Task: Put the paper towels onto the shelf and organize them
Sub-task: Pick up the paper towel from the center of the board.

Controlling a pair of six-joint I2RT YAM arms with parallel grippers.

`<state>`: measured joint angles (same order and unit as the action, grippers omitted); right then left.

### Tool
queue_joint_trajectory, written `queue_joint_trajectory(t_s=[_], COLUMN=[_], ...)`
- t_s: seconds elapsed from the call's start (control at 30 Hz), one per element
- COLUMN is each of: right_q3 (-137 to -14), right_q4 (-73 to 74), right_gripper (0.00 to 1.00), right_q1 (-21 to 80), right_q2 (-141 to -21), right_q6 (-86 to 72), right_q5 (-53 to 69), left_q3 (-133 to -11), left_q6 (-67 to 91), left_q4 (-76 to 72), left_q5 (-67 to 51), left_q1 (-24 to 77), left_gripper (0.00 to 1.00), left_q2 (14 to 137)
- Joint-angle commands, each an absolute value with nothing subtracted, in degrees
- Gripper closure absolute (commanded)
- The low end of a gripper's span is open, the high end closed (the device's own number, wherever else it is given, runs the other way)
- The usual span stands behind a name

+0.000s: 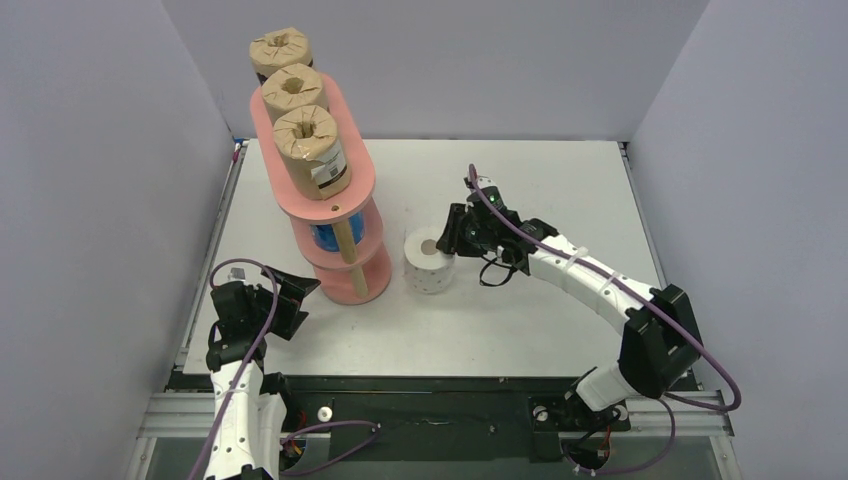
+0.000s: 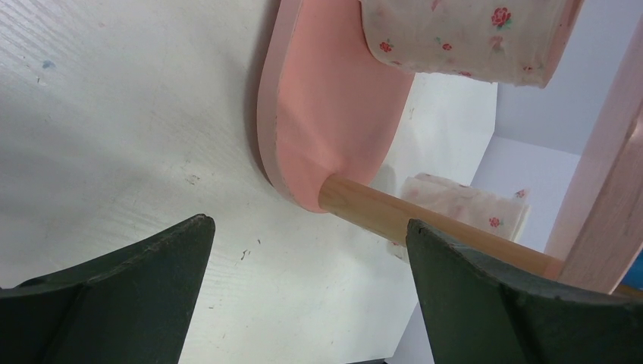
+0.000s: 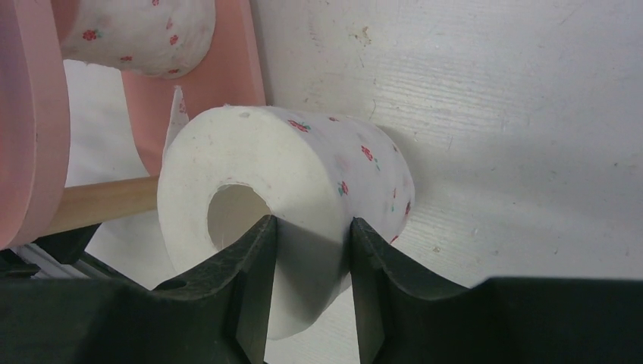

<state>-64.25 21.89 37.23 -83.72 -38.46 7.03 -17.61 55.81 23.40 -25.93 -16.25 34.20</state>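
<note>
The pink shelf [image 1: 345, 205] stands at the table's left. Three brown paper towels [image 1: 294, 92] line its top board, and a blue one [image 1: 325, 238] shows on the middle tier. A white roll with pink dots [image 1: 430, 265] is held on end above the table just right of the shelf. My right gripper [image 3: 312, 227] is shut on that roll's [image 3: 303, 167] wall, one finger in the core hole and one outside. Another dotted roll [image 3: 136, 30] sits on the shelf beyond. My left gripper [image 2: 311, 250] is open over bare table, close to the bottom board [image 2: 326, 114] and a post [image 2: 394, 216].
Grey walls enclose the table on the left, back and right. A dotted roll [image 2: 462, 30] lies on the bottom board in the left wrist view. The left arm [image 1: 245, 320] sits at the shelf's near-left corner.
</note>
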Motion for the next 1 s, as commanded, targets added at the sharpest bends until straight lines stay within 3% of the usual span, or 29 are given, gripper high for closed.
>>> queue_joint_trajectory(t_s=[0.0,0.97], right_q3=[-69.7,-83.6], right_q4=[18.9,15.8], right_gripper=[0.75,0.78], right_q1=[37.9,41.0], right_q2=[-86.6,-101.0], right_q6=[-39.9,-44.1], right_q5=[8.5,12.8], left_q3=[-18.0,-17.9], left_q6=[56.0,56.6], left_q4=[21.9,22.1], left_q5=[-27.0,-27.2], left_q1=[-16.6,-16.7], left_gripper=[0.01,0.01], left_q2=[33.7,33.4])
